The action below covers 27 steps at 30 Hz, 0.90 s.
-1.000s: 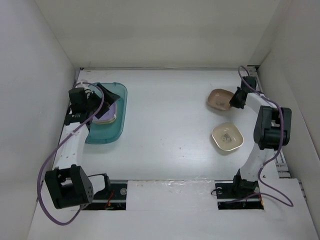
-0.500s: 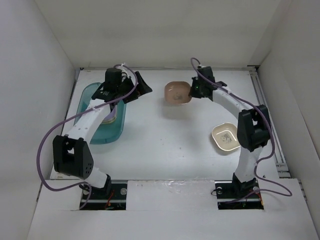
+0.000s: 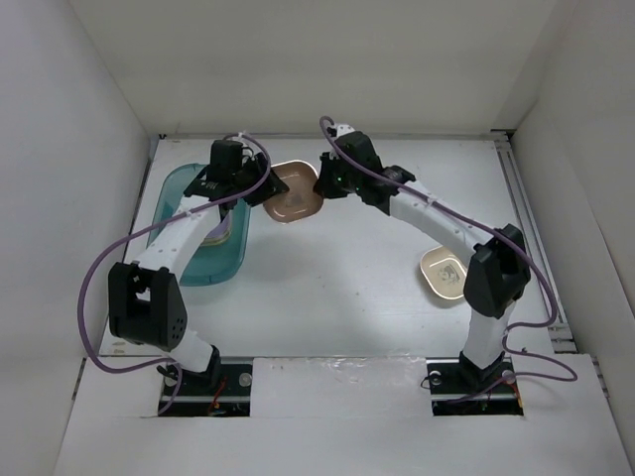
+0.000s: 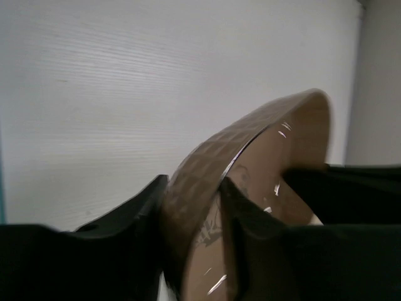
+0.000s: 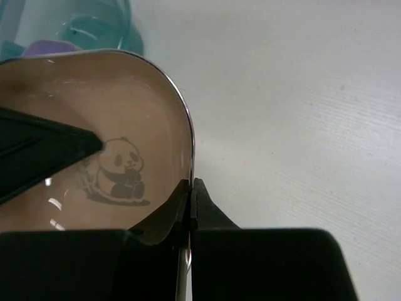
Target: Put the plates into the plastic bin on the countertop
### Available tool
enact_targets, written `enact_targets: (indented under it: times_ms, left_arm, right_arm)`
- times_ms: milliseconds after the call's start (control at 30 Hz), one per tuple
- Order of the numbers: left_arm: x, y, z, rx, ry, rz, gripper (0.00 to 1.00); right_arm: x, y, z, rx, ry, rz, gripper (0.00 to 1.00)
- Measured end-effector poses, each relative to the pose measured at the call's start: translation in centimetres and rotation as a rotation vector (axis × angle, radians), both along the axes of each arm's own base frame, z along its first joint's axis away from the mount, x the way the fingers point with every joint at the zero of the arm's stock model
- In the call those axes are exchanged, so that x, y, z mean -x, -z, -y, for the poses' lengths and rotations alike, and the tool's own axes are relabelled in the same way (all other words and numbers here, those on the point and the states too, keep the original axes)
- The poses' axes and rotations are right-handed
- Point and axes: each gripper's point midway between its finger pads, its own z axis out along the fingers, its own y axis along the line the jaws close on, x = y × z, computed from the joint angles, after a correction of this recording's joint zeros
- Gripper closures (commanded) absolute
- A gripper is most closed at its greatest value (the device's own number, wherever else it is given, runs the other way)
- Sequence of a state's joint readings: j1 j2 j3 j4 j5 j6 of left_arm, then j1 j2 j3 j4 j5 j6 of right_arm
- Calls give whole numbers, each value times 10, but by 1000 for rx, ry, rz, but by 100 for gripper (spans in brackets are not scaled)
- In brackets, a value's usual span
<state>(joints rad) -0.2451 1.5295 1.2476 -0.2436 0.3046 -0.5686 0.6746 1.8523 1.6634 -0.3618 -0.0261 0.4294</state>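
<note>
Item: brown plate (image 3: 296,193), panda motif, held tilted above the countertop (image 3: 347,283), just right of the plastic bin (image 3: 189,270)
Holders: left gripper (image 4: 191,216), jaws closing over one rim; right gripper (image 5: 190,195), jaws pinched on the opposite rim
Step, by my reading: hand-over, right to left
Method: make sure your left grip is firm before you part the right jaws; draw the right arm straight off the rim, no twist; then lay the plate on the stacked plates (image 3: 226,226) in the bin
Outstanding: cream plate (image 3: 448,273), well apart at right
</note>
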Motion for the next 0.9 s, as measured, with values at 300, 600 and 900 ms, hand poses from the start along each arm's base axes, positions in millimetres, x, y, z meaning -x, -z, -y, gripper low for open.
enact_targets:
  times_ms: [300, 600, 900]
  left_arm:
    - [-1, -3, -13, -26, -73, -7, 100]
    - [4, 7, -151, -8, -500, -43, 100]
    - [52, 29, -234, 81, -957, -30, 100]
  right_arm:
    - [-11, 3, 17, 58, 108, 9, 0]
    - [-10, 4, 97, 125, 247, 30, 0]
    - [21, 41, 136, 178, 245, -26, 0]
